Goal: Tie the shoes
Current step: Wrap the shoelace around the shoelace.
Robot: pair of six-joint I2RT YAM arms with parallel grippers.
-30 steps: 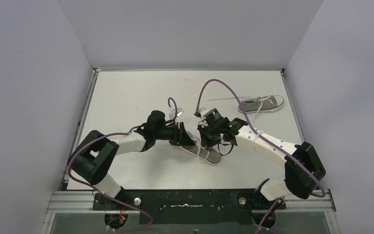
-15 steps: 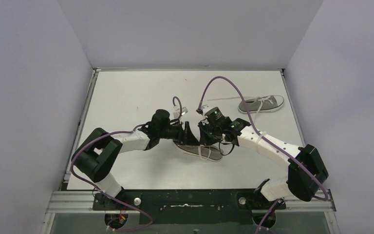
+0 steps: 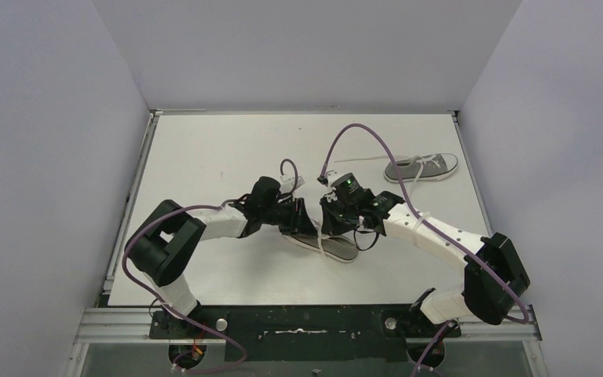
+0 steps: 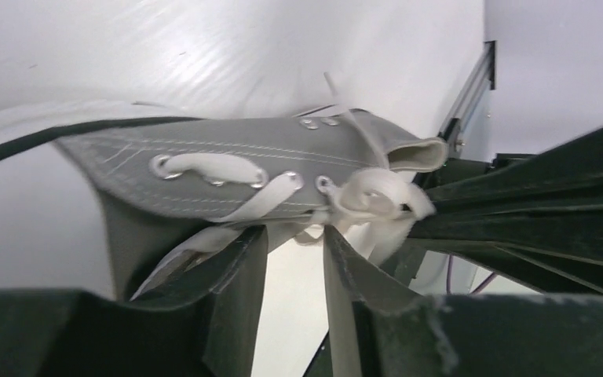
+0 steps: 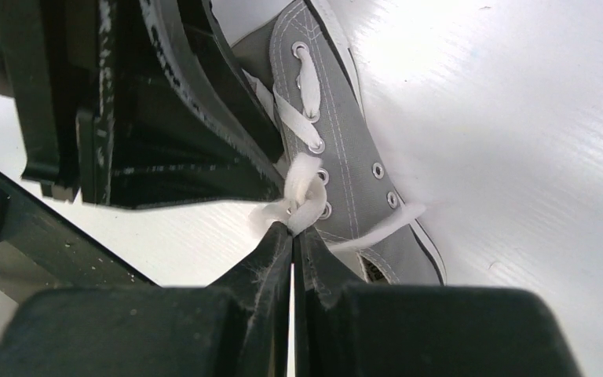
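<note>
On the white table (image 3: 204, 157), one grey shoe (image 3: 339, 248) lies mid-table between the arms and the other shoe (image 3: 424, 166) far right, while the right gripper (image 5: 290, 228) pinches the near shoe's bunched lace (image 5: 302, 184) tight and the left gripper (image 4: 294, 232) stands partly open just beside it.

this is a robotics lab test cell. a bare white flat tabletop (image 3: 204, 149) is boxed in by plain pale grey panel walls (image 3: 47, 157) on the left, right and far sides. along the near edge runs a silver aluminium rail (image 3: 118, 323) carrying a black metal mounting plate (image 3: 306, 319), and loose purple cables (image 3: 353, 127) loop above the tabletop.
</note>
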